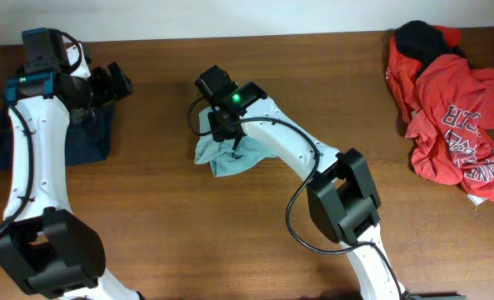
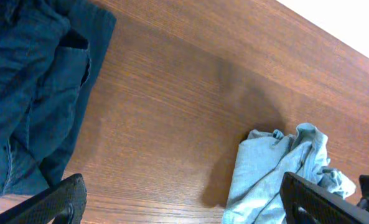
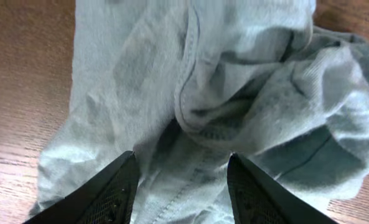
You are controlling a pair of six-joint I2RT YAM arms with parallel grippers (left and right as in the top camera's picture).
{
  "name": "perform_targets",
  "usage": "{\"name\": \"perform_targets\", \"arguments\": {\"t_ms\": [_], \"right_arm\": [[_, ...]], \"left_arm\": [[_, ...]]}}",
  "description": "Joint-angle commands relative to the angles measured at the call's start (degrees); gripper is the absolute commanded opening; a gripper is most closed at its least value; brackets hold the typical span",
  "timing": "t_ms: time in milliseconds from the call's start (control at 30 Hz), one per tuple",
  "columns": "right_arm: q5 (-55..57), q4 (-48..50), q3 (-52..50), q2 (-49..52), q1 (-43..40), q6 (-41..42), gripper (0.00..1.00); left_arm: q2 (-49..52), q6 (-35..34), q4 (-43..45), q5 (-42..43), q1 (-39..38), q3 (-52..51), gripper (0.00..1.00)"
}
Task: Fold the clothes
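**Right gripper (image 3: 180,160) poised over pale blue garment (image 3: 140,74)**

Fingers (image 3: 109,193) spread, nothing pinched, garment crumpled at centre. Lining up a grab, I'd guess. Left gripper (image 2: 181,199), far left by the navy clothes (image 2: 28,93), gapes empty too. Red pile (image 1: 451,108) sits far right.

worktop (image 1: 188,225): brown wood grain, smooth | pale blue garment (image 3: 140,74): soft matt knit cloth | navy garment (image 2: 28,93): denim-like cloth | right pincer (image 3: 181,157): black matt plastic
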Motion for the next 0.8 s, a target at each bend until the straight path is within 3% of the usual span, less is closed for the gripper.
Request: {"name": "perform_targets", "arguments": {"t_ms": [0, 100, 433, 667, 767], "right_arm": [[0.6, 0.9, 0.8, 0.2, 0.6, 1.7, 0.5], [0.3, 1.1, 0.8, 0.2, 0.7, 1.8, 0.5], [-0.2, 0.4, 0.8, 1.2, 1.0, 2.2, 0.32], [-0.6, -0.9, 1.0, 2.5, 0.6, 2.4, 0.06], [0.3, -2.6, 1.9, 1.2, -0.5, 2.4, 0.04]], "left_arm": [[-1.5, 1.2, -0.2, 0.5, 0.0, 0.6, 0.99], [-1.5, 1.2, -0.4, 0.5, 0.0, 0.6, 0.99], [-1.5, 1.2, -0.8, 0.5, 0.0, 0.6, 0.99], [-1.5, 2.5, -1.2, 0.4, 0.0, 0.6, 0.99], [-1.5, 2.5, -1.2, 0.5, 0.0, 0.6, 0.99]]}}
